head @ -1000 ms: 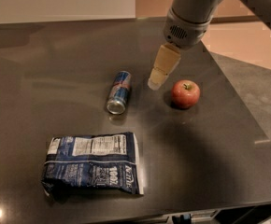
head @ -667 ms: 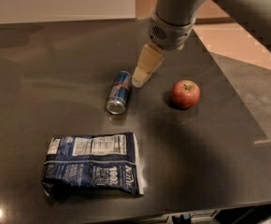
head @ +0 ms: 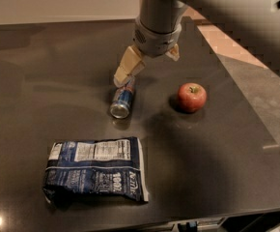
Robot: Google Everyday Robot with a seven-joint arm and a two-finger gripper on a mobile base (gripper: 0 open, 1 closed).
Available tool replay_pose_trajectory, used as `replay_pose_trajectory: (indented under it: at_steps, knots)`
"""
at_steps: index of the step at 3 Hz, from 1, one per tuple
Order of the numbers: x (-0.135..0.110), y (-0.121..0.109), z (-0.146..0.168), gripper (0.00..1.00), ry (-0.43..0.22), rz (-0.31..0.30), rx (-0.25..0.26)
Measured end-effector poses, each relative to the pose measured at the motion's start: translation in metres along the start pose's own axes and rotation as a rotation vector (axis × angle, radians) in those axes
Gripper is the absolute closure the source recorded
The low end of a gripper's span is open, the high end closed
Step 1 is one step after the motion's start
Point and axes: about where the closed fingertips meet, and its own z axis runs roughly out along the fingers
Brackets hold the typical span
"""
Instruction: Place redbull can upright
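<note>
The redbull can [head: 122, 100] lies on its side on the dark table [head: 217, 149], its silver end facing the front. My gripper [head: 147, 67] hangs just above the can's far end, pointing down. Its jaws stand open. The cream left finger [head: 127, 67] reaches down to the can's far end, and only the tip of the other finger [head: 173, 52] shows behind the grey wrist. Nothing is held between them. The far end of the can is partly hidden by the left finger.
A red apple [head: 192, 96] sits to the right of the can. A blue-and-white snack bag [head: 95, 169] lies flat at the front left. The table's right edge runs diagonally past the apple, with floor beyond it.
The arm has moved left from above the apple side to over the can's far end, and the gripper has come lower. The can, the apple and the bag have not moved.
</note>
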Motion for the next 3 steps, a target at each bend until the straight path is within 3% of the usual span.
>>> replay_pose_trajectory:
  at_steps: [1, 2, 3]
  knots:
    - [0.000, 0.000, 0.000, 0.00, 0.000, 0.000, 0.000]
    - [-0.007, 0.008, 0.008, 0.00, 0.034, 0.040, -0.006]
    - [-0.020, 0.017, 0.022, 0.00, 0.085, 0.125, -0.022]
